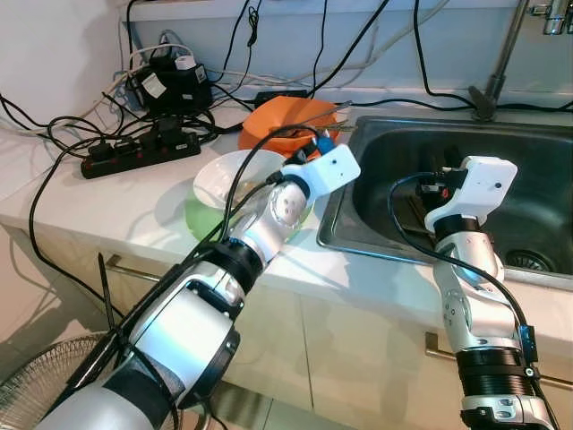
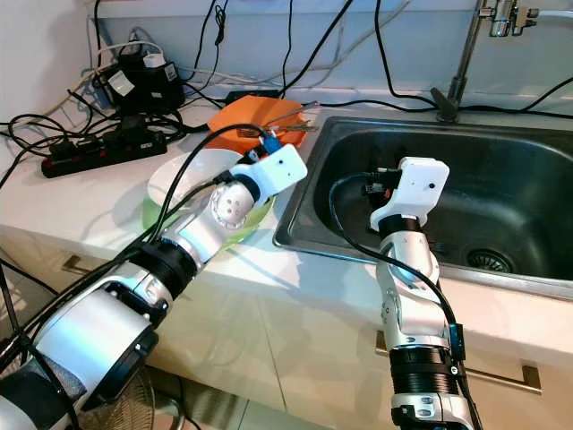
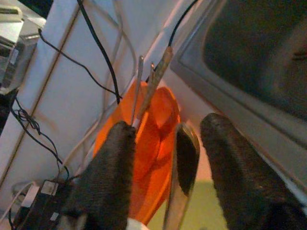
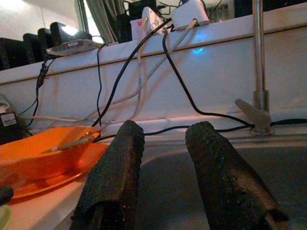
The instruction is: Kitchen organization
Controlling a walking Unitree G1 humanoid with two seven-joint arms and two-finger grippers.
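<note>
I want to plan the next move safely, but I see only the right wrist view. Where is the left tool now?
Observer: The left tool hovers over the orange bowl, beside the sink.
Operator: Does it hold something?
Observer: Its fingers stand apart. A metal utensil lies between them, and a gap shows on one side.
Operator: What is under that arm?
Observer: A white bowl that sits in a green dish.

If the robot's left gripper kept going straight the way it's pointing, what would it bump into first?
Probably the orange plastic bowl with utensils in it, straight ahead of the left gripper, which already has a metal spoon between its fingers; depth is uncertain.
</note>
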